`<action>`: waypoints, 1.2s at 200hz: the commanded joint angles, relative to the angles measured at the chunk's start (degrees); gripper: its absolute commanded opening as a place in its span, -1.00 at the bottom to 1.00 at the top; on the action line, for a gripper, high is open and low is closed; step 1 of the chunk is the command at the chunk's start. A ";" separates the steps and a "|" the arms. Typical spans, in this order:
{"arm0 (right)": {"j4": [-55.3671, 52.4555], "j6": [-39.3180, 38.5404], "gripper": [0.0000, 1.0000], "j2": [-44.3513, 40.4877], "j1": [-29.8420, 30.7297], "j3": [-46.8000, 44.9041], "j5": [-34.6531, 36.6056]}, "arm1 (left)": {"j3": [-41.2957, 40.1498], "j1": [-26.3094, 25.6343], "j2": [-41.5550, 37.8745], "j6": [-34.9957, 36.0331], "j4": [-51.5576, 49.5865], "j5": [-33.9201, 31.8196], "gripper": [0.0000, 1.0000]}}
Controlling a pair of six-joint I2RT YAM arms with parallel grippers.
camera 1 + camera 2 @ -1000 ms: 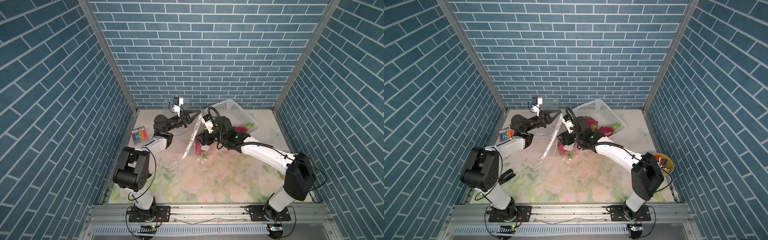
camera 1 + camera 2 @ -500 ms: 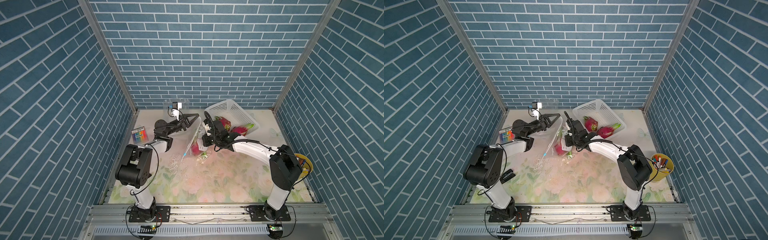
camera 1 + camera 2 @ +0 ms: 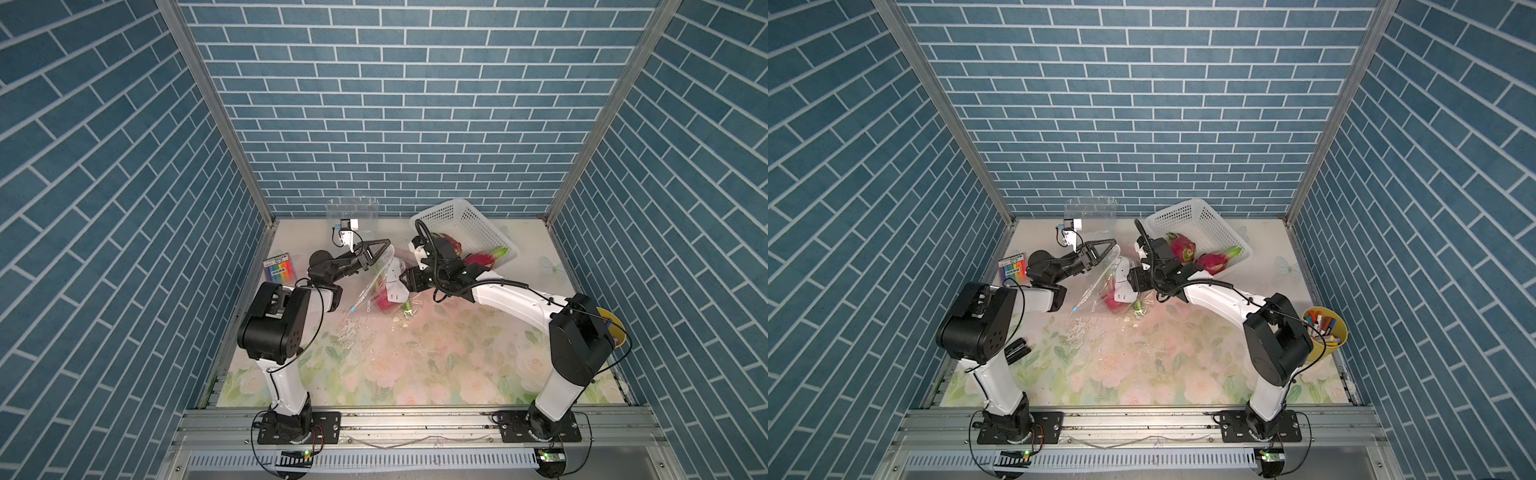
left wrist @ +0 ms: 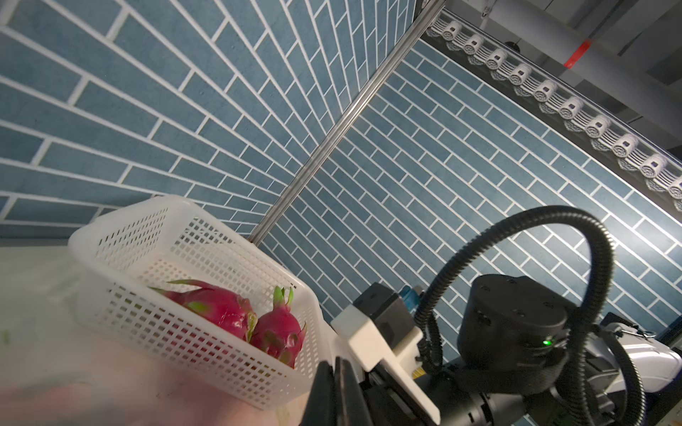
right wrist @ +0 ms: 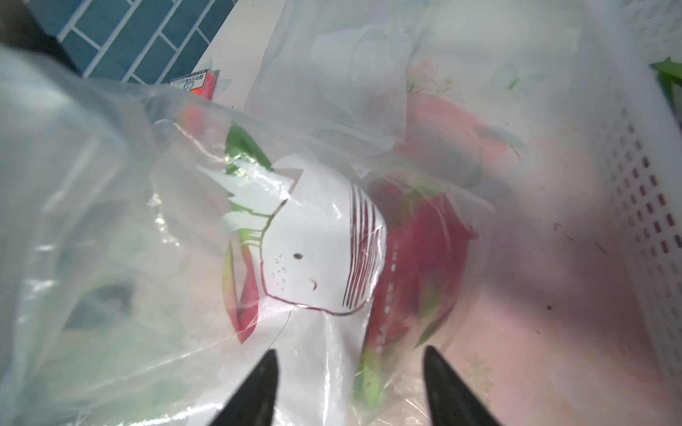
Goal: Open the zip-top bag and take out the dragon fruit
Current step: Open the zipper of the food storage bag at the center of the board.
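Note:
The clear zip-top bag [image 3: 376, 286] [image 3: 1104, 286] with a white print hangs tilted from my left gripper [image 3: 385, 248] [image 3: 1113, 246], which is shut on its upper corner. In the left wrist view that gripper [image 4: 336, 369] has its jaws pressed together. A red dragon fruit [image 3: 380, 302] [image 3: 1111, 300] [image 5: 417, 258] lies inside the bag on the table. My right gripper [image 3: 405, 279] [image 3: 1133, 283] [image 5: 350, 369] stands open at the bag's side, its fingers wide apart before the print and the fruit. I cannot tell whether the fingers are inside the film.
A white basket [image 3: 465, 224] [image 3: 1200, 220] [image 4: 177, 236] at the back right holds two more dragon fruits [image 3: 1181, 247] [image 3: 1214, 262]. A crayon box [image 3: 279, 268] lies at the left, a clear container [image 3: 351, 210] by the back wall, a yellow cup of markers [image 3: 1323, 328] at the right.
My right arm has shifted its elbow, while its gripper stays by the bag. The left gripper has kept its hold on the raised bag corner.

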 commanded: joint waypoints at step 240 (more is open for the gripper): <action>6.17 12.38 -1.00 -3.95 -3.40 -11.42 3.32 | -10.30 3.98 -2.26 -9.02 10.53 -0.08 0.21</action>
